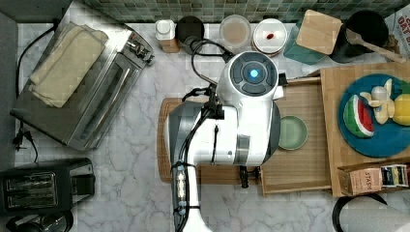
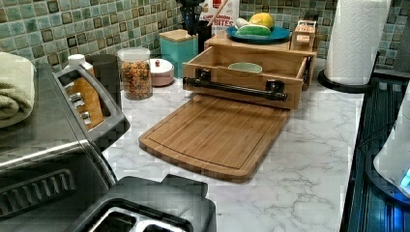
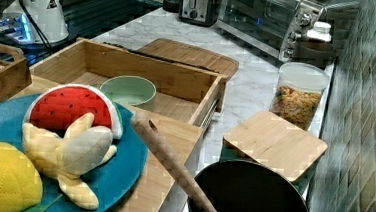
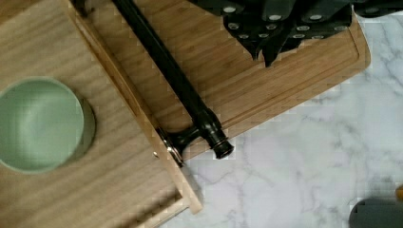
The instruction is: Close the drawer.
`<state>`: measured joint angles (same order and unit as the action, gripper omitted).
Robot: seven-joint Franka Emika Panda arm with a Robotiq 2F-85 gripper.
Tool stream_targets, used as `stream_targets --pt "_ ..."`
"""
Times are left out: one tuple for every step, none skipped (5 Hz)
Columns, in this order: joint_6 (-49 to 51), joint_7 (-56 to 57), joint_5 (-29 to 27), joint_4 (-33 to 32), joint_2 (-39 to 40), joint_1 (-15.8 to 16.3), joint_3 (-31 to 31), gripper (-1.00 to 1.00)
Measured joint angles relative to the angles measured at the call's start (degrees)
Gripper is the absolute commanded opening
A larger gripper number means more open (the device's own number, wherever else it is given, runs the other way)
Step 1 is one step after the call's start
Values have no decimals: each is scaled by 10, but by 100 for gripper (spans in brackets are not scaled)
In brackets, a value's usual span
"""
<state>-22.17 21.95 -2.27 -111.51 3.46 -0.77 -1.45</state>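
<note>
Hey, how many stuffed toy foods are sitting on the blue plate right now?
3: a red watermelon slice, a pale peeled banana in front of it, and a yellow lemon-like fruit at the right view's lower left, all on the round blue plate. More may be hidden.

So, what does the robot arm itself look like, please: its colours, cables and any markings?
In the top view, the arm has rounded white shells with grey joint sections. A dark round cap with a glowing blue light sits on it. Black cables loop along it. The wrist view shows the tool as black, with small pale screw heads.
</note>
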Motion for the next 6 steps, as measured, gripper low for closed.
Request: stream_targets --pt "-65 48 0 -39 -9 7 1 -100" --pt "-76 59 1 -80 -23 9 9 -100" --pt "-81 68 32 -118 -34 25 15 -100" --pt "-110 68 52 -153 -38 43 25 -100" --pt "-186 123 87 -194 -44 60 36 -100" --pt "-215 179 112 -211 -40 66 41 -100"
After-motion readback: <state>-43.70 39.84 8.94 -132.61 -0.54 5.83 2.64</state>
